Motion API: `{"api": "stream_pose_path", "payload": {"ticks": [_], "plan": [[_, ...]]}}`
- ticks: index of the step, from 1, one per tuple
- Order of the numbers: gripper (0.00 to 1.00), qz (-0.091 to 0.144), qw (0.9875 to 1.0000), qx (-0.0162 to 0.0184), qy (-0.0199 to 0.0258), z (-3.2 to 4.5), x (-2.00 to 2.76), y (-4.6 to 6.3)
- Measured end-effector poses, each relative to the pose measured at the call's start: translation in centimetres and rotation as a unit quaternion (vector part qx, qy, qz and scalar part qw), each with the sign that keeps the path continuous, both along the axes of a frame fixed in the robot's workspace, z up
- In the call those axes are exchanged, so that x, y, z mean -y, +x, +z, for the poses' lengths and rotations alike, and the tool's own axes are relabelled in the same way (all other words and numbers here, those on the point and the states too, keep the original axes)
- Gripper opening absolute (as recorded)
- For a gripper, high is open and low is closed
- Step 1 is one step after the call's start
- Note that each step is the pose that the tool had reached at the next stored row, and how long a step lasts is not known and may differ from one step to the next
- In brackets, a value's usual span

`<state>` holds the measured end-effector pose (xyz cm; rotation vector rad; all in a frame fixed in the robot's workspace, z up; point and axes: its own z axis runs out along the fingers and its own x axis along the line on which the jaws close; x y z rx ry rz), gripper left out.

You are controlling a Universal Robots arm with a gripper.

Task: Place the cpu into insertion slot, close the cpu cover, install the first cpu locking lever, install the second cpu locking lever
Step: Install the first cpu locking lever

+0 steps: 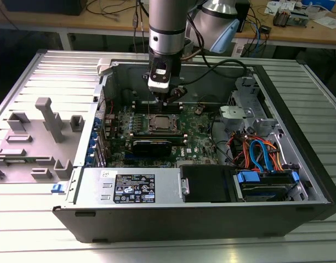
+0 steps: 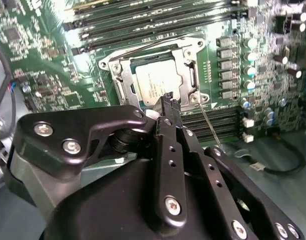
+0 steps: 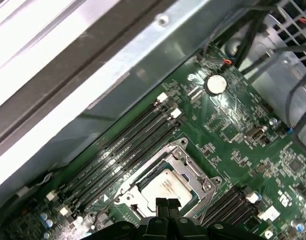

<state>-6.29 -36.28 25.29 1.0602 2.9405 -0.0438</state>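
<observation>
An open computer case [image 1: 157,224] of dark sheet metal is lying on the ribbed, silvery table [image 1: 41,241], and the arm [image 1: 166,27] is hanging over its middle. Inside, the green motherboard [image 2: 43,75] is carrying long black memory slots [image 2: 143,20] on both sides of the insertion slot [image 1: 160,124]. The cpu [image 2: 155,82], flat and matt silver-grey, is sitting in that slot. The cpu cover [image 2: 124,82], a thin bright steel frame, is lying down around the chip's top, so those two steps look done. A thin wire lever [image 2: 211,125] is sticking out from the socket's corner, seemingly unlatched, so the levers appear left to do. The black jaws are pressing together on nothing, their tips hovering just over the cover's edge.
</observation>
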Motion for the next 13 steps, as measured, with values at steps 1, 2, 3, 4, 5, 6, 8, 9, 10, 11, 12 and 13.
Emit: {"api": "stream_pose_path", "payload": {"ticks": [1,2,3,4,5,6,8,9,10,11,12,13], "plan": [[0.11,0.012,0.9999,0.0000,0.0000,0.00,0.00,0.00],[0.11,0.020,0.9998,0.0000,0.0000,0.00,0.00,0.00],[0.11,0.032,0.9995,0.0000,0.0000,0.00,0.00,0.00],[0.11,0.045,0.9990,0.0000,0.0000,0.00,0.00,0.00],[0.11,0.054,0.9985,0.0000,0.0000,0.00,0.00,0.00],[0.11,0.066,0.9978,0.0000,0.0000,0.00,0.00,0.00],[0.11,0.089,0.9960,0.0000,0.0000,0.00,0.00,0.00],[0.11,0.098,0.9951,0.0000,0.0000,0.00,0.00,0.00],[0.11,0.108,0.9942,0.0000,0.0000,0.00,0.00,0.00],[0.11,0.117,0.9931,0.0000,0.0000,0.00,0.00,0.00],[0.11,0.126,0.9921,0.0000,0.0000,0.00,0.00,0.00],[0.11,0.138,0.9904,0.0000,0.0000,0.00,0.00,0.00]]}}
